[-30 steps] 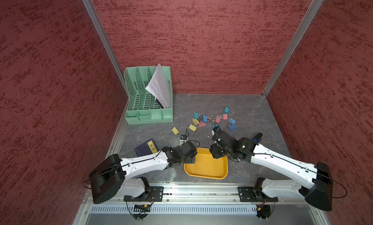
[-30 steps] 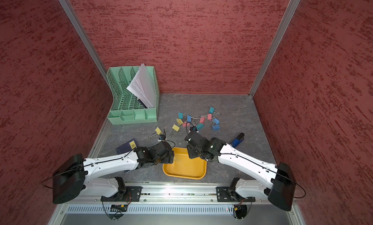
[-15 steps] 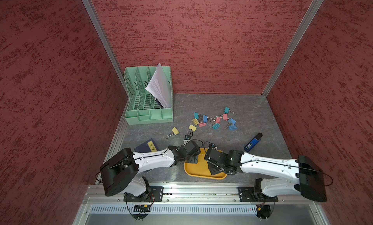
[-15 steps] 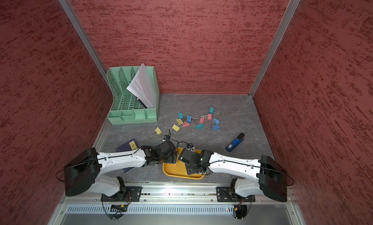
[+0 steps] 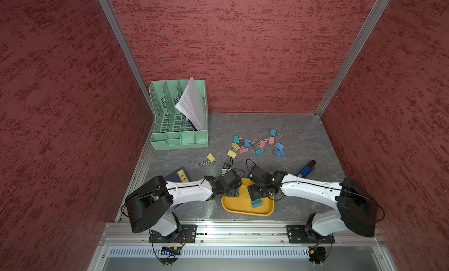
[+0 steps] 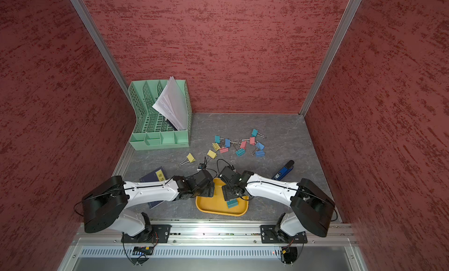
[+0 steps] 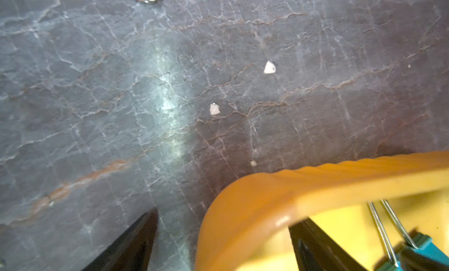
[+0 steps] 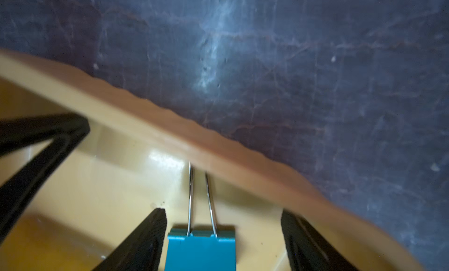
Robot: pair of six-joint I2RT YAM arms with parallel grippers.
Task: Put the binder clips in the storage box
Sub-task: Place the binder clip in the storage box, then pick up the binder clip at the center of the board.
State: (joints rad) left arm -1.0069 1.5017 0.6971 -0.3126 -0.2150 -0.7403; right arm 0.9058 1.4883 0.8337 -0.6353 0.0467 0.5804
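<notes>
The storage box (image 5: 245, 212), a shallow yellow-orange tub, sits at the front centre of the table in both top views. One teal binder clip (image 5: 256, 203) lies flat on its floor, handles toward the rim. My right gripper (image 8: 222, 212) hangs open over that clip (image 8: 201, 248), one finger on each side, with a clear gap beside it. My left gripper (image 7: 224, 223) is open astride the box's rim (image 7: 267, 192), one finger outside on the table and one inside. Several more binder clips (image 5: 257, 146) lie scattered farther back, and two yellow ones (image 5: 211, 157) lie nearer.
A mint green file organizer (image 5: 179, 121) holding papers stands at the back left. A blue-and-black stapler (image 5: 306, 168) lies right of the box. A dark blue notebook (image 5: 181, 178) is partly under my left arm. Red walls enclose three sides.
My right gripper came down from above the back of the box into it, then its jaws opened and let the teal clip drop onto the box floor. My left gripper stayed at the box's rim.
</notes>
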